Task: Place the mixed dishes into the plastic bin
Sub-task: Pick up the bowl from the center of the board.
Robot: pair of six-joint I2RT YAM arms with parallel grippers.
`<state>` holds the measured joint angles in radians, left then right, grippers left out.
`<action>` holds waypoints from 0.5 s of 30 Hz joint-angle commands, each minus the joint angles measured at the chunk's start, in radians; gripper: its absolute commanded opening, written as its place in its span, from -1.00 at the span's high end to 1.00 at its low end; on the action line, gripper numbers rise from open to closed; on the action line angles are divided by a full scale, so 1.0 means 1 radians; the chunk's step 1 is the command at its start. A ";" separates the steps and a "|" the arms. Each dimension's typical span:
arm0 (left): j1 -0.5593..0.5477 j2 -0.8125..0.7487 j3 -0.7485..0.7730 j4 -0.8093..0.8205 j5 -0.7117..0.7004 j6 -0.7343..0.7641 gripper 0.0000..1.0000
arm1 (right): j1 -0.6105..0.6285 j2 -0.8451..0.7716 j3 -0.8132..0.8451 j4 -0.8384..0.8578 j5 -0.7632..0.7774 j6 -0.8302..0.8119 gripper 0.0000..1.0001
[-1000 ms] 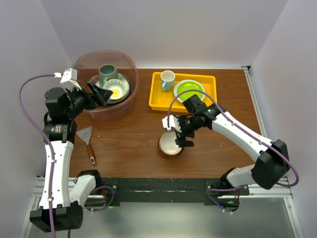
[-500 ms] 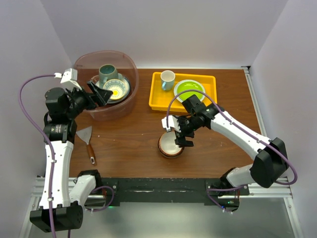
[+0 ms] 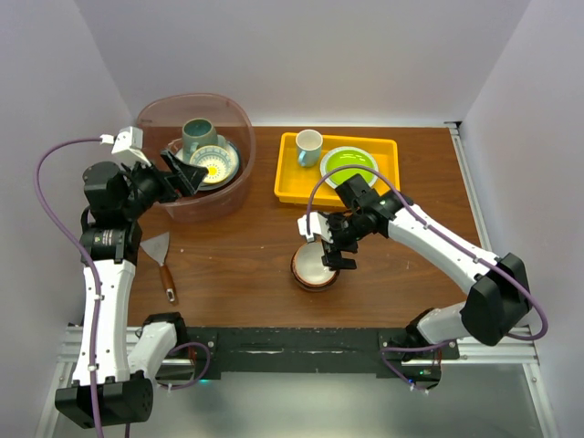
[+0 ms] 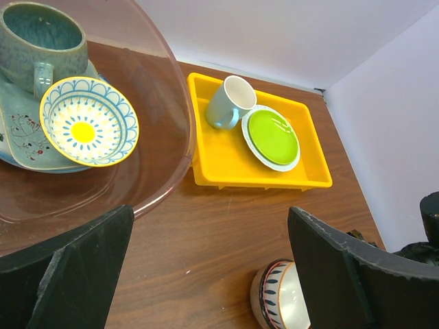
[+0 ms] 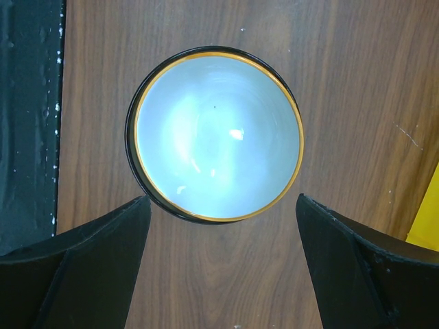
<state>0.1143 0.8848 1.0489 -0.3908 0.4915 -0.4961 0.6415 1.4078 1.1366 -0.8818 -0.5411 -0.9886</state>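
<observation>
Striped bowl (image 5: 216,133) upright on the table (image 3: 237,265), outside the plastic bin (image 3: 155,119) | right gripper (image 5: 223,205) right over it, fingers spread, nothing pinched | teal mug (image 3: 197,135) and patterned bowl (image 3: 212,164) in bin | left gripper (image 4: 210,219) by the bin, spread wide, empty

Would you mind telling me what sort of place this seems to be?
Probably a robotics lab test cell, not a kitchen: plain pale walls enclose a brown wooden table, a black mounting rail runs along its near edge, and dishes sit staged in a translucent pinkish plastic bin.
</observation>
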 commanded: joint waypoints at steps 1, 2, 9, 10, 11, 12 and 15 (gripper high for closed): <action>-0.005 -0.015 0.000 0.006 0.019 0.008 -1.00 | 0.006 0.010 -0.005 0.020 -0.003 0.004 -0.82; -0.007 -0.015 0.000 0.006 0.019 0.008 -1.00 | 0.006 0.011 -0.005 0.020 -0.003 0.005 -0.82; -0.007 -0.017 -0.003 0.012 0.022 0.010 -1.00 | 0.004 0.013 -0.003 0.021 -0.002 0.005 -0.82; -0.007 -0.018 -0.004 0.012 0.024 0.010 -1.00 | 0.004 0.016 -0.003 0.021 0.000 0.005 -0.82; -0.005 -0.017 -0.006 0.012 0.024 0.010 -1.00 | 0.006 0.014 -0.003 0.021 -0.002 0.007 -0.82; -0.005 -0.018 -0.006 0.012 0.024 0.010 -1.00 | 0.004 0.016 -0.001 0.023 -0.002 0.008 -0.82; -0.005 -0.017 -0.006 0.012 0.024 0.008 -1.00 | 0.004 0.019 -0.001 0.027 -0.007 0.015 -0.83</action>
<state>0.1143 0.8829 1.0489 -0.3908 0.4946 -0.4957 0.6415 1.4204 1.1366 -0.8776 -0.5407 -0.9874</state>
